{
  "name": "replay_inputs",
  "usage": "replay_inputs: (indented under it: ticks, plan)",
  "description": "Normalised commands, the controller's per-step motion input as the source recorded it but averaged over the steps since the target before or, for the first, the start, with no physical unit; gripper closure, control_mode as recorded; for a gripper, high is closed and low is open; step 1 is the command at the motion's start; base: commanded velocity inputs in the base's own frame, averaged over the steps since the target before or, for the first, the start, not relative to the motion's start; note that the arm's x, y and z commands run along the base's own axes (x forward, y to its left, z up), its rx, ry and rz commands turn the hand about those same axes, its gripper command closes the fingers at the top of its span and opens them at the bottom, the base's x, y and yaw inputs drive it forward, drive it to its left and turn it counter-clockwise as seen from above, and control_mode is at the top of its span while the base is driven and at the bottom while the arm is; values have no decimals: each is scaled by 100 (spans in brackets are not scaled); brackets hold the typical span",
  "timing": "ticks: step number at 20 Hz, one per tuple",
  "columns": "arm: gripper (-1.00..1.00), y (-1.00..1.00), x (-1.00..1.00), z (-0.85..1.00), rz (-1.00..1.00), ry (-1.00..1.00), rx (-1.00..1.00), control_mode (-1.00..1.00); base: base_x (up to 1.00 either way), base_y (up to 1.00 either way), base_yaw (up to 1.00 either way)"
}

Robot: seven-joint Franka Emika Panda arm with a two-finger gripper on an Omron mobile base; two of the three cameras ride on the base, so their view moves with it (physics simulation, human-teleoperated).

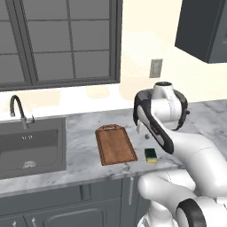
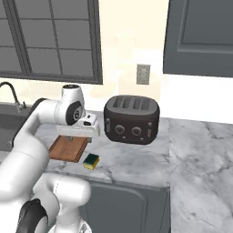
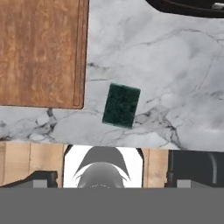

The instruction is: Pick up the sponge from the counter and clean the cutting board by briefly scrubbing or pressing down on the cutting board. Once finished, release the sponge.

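The sponge (image 3: pixel 121 105) lies centre-frame on the tabletop (image 3: pixel 183 87), just right of the cutting board (image 3: pixel 41 52). The end effector's opening cannot be told — it holds nothing. It should centre, descend squarely and straddle the sponge.

— How is the arm sitting?
— It is rising from the base, folding at the elbow and reaching forward, with the hand pointing straight down.
— And the gripper (image 2: pixel 70 136)?
— Its fingers are too hidden to judge.
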Motion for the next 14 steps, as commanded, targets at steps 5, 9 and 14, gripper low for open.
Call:
replay_inputs:
  ticks: [5,9,14]
  plan:
    - [-100,0,0,-54,0,9,-1,-100,0,0,0]
    - [-100,-1,16,-37,0,14,0,-100,0,0,0]
    - [-100,-1,33,-34,0,13,0,-100,0,0,0]
